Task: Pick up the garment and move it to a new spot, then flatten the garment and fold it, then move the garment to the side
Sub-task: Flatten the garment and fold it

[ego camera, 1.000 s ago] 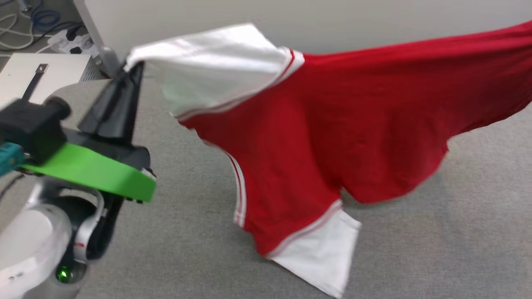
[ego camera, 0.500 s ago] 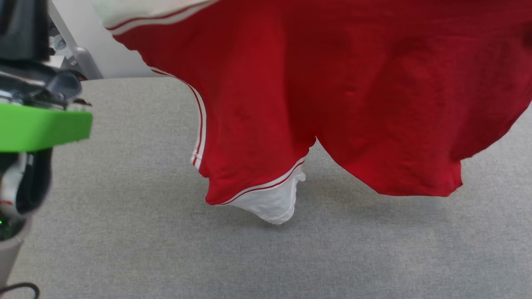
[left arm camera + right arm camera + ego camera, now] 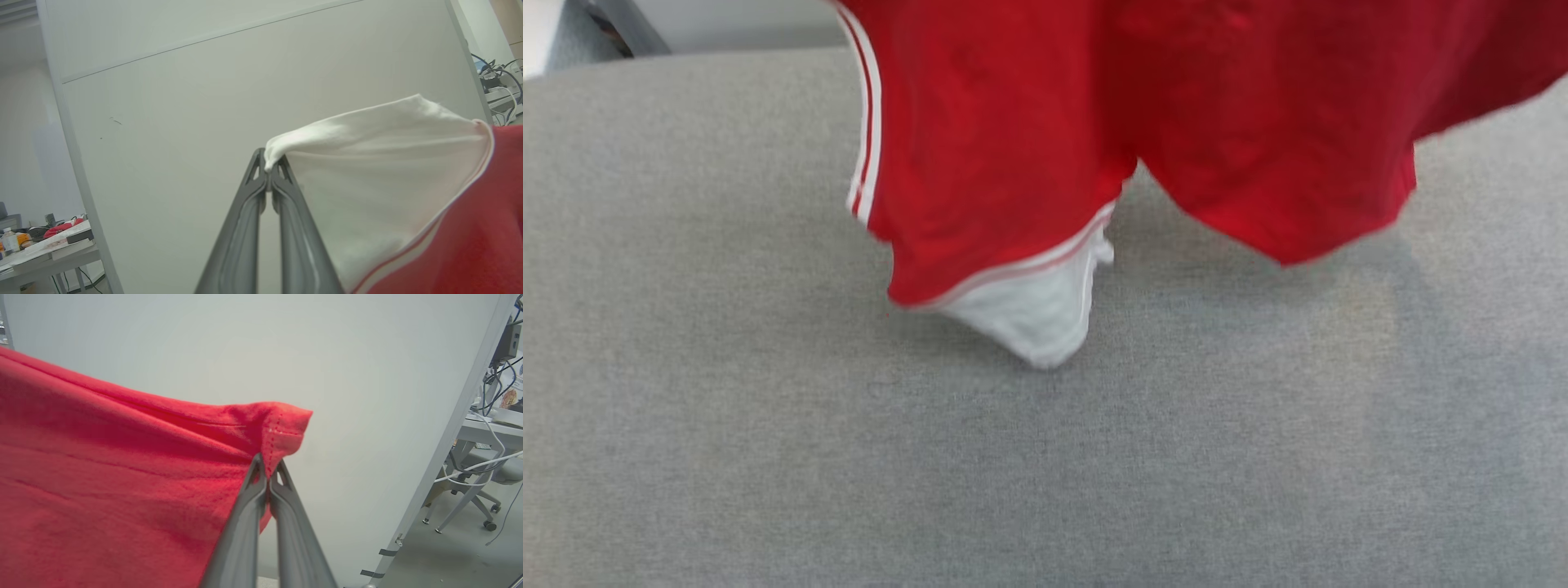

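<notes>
L claw (image 3: 268, 179) clamped on garment (image 3: 1013, 147) at white sleeve tip, R claw (image 3: 267, 485) on red corner. Hoisted since 1 s ago: lower sleeve (image 3: 1033, 314) dangles, no longer lying on tabletop (image 3: 768, 457). Prob. mid-transfer.

L gripper (image 3: 268, 175): two long dark-grey fingers (image 3: 241, 241), matte, tapering to narrow tips, w/ small triangular cut-outs near the tips & a shallow groove down each. R gripper (image 3: 267, 479): same build, same grey, same cut-outs.
</notes>
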### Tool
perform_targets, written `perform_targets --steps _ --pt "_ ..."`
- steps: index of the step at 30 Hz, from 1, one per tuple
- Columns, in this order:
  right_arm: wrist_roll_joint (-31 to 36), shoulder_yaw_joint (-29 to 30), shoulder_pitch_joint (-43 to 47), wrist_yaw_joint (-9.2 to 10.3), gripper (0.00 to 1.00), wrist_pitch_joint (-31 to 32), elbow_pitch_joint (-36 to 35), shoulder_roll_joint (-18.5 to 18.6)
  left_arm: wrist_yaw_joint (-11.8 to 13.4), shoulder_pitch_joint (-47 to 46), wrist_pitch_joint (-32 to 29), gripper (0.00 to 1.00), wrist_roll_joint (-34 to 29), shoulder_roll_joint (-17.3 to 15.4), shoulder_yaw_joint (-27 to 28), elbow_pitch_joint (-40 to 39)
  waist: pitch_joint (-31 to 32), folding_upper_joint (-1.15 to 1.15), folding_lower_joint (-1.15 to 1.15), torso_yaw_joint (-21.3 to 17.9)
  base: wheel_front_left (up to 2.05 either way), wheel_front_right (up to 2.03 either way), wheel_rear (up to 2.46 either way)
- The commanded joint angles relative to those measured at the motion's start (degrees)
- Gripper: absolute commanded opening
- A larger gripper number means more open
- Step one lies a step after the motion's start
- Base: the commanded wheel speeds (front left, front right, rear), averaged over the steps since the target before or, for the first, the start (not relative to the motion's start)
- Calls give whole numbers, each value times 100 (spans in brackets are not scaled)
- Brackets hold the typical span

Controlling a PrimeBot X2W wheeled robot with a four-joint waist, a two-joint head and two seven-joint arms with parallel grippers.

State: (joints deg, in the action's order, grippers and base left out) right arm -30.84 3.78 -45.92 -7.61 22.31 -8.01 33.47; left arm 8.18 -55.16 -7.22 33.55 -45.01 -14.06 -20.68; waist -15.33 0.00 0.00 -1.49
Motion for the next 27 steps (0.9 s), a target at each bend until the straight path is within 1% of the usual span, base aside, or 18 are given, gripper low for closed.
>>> perform_targets --steps 1,4,8,11,14,16,20,24,27 --pt "56 -11 -224 12 0 -58 154 92 -53 -333 -36 0 -78 -65 30 138 -713 0 0 -12 0 0 0" --pt "78 -61 -666 12 0 -161 466 114 -184 -886 -11 0 -170 4 -53 378 -1112 0 0 21 0 0 0" --pt "222 -274 -1433 12 0 -380 967 121 -419 -1772 118 0 -280 215 -207 974 -1616 0 0 62 0 0 0" --pt "382 -509 -2142 12 0 -576 1449 56 -588 -2565 259 0 -454 411 -351 1593 -1946 0 0 51 0 0 0" --pt "613 -703 -2887 12 0 -836 2019 -101 -783 -3427 477 0 -715 607 -525 2334 -2223 0 0 2 0 0 0" --pt "791 -837 -3326 12 0 -1058 2409 -242 -863 -3916 649 0 -855 739 -600 2892 -2344 0 0 -38 0 0 0" --pt "1055 -844 -4071 12 0 -1602 3214 -649 -861 -4769 1075 0 -1053 972 -600 3938 -2507 0 0 -100 0 0 0" --pt "1422 -802 -4650 12 0 -2169 3916 -932 -874 -5496 1728 0 -1267 1155 -619 4787 -2624 0 0 -123 0 0 0" --pt "1639 -737 -4943 12 0 -2530 4335 -1087 -918 -5805 2053 0 -1351 1287 -633 5316 -2696 0 0 -95 0 0 0"
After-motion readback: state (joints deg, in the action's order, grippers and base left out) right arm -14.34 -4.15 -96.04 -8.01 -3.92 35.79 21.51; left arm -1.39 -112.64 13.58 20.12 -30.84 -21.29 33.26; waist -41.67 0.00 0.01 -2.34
